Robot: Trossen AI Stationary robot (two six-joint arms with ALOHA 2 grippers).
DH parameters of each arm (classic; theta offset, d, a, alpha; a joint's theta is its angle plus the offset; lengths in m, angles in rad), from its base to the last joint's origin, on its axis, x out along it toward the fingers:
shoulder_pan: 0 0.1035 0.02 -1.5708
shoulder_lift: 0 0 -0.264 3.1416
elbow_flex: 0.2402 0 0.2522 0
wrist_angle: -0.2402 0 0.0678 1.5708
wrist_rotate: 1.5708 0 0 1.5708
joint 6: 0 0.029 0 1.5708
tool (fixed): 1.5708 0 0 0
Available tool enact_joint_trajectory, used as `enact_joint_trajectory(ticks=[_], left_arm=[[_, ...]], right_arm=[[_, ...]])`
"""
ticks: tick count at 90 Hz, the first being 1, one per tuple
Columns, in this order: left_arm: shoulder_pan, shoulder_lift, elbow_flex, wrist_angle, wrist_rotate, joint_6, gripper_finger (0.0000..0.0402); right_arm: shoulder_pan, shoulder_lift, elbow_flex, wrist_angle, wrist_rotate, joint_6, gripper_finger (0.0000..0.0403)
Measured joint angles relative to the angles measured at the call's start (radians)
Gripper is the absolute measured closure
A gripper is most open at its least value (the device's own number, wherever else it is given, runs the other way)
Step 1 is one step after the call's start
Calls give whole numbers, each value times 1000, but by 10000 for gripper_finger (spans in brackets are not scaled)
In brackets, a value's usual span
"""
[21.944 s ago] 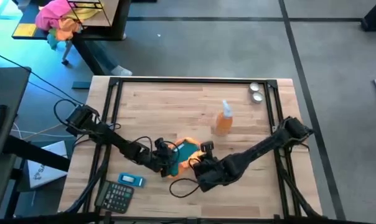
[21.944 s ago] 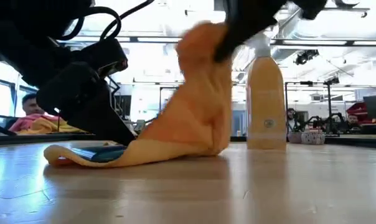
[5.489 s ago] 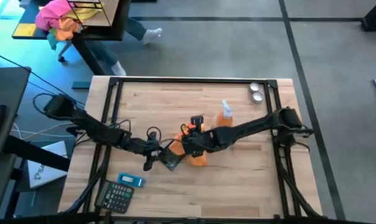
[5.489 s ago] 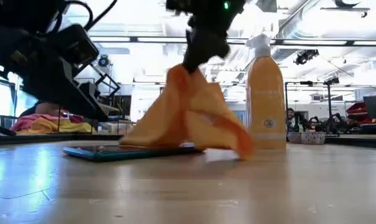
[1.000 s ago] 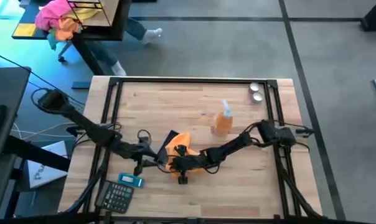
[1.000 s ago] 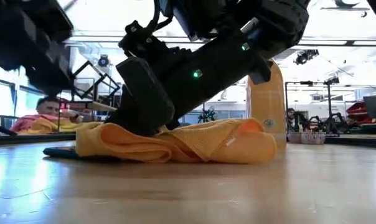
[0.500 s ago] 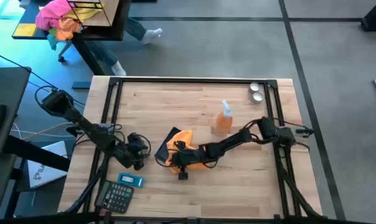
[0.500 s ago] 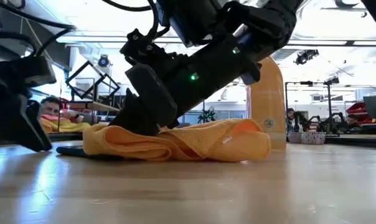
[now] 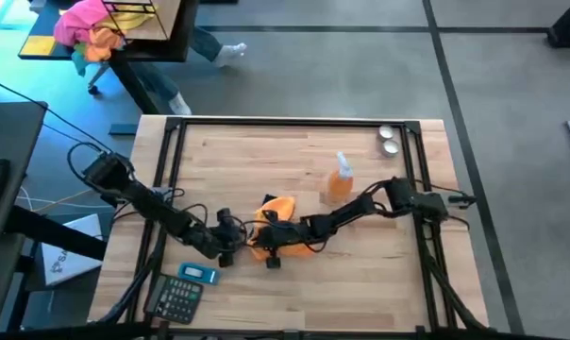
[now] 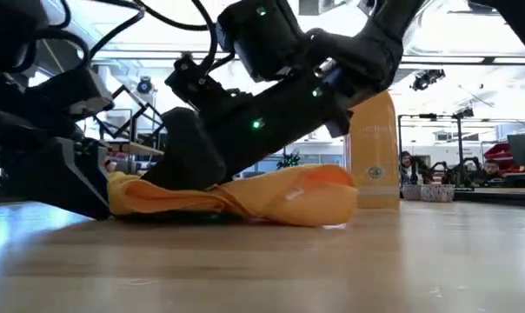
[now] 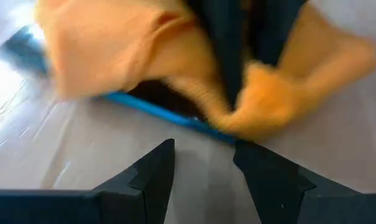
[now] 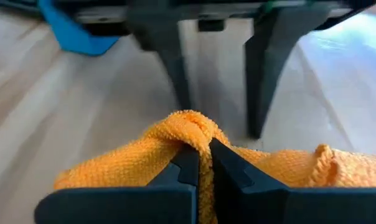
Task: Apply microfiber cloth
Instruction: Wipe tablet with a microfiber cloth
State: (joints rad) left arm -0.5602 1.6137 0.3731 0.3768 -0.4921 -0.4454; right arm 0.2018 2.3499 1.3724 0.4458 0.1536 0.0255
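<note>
The microfiber cloth (image 9: 275,213) is seen crumpled near the centre of the table (image 9: 294,151), lying over a phone with a blue edge (image 11: 160,112). It is pinched in the clenched fingers of the right gripper (image 9: 266,236). The fingers of the left gripper (image 9: 230,236) are held apart, and it has been brought back beside the cloth since half a second ago. An orange spray bottle (image 9: 340,181) is seen upright to the right of the cloth; its label cannot be read.

The left gripper (image 9: 230,244) is back beside the microfiber cloth (image 9: 274,215), after pulling away half a second ago. The right gripper (image 9: 263,240) keeps its pinch, dragging the cloth slightly toward the left arm.
</note>
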Motion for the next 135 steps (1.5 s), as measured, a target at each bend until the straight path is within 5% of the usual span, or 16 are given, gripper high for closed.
enact_joint_trajectory(ticks=[24,47,65,88,99,125,135], left_arm=[[19,10,16,-30,15,-15,234],[0,4,17,-77,-4,-51,234],[-13,2,15,-76,-9,-59,234],[-23,-21,8,2,-7,-19,234],[-26,5,51,76,54,52,234],[-22,105,170,68,45,178,234],[-3,137,197,61,46,193,234]], right_arm=[[6,41,145,-143,154,1,403],[29,-147,151,-281,380,-20,403],[54,-321,149,-776,535,58,403],[75,-389,141,-1398,681,409,403],[85,-391,44,-1294,655,445,403],[81,-364,-248,-416,411,360,403],[64,-319,-275,-210,350,327,403]])
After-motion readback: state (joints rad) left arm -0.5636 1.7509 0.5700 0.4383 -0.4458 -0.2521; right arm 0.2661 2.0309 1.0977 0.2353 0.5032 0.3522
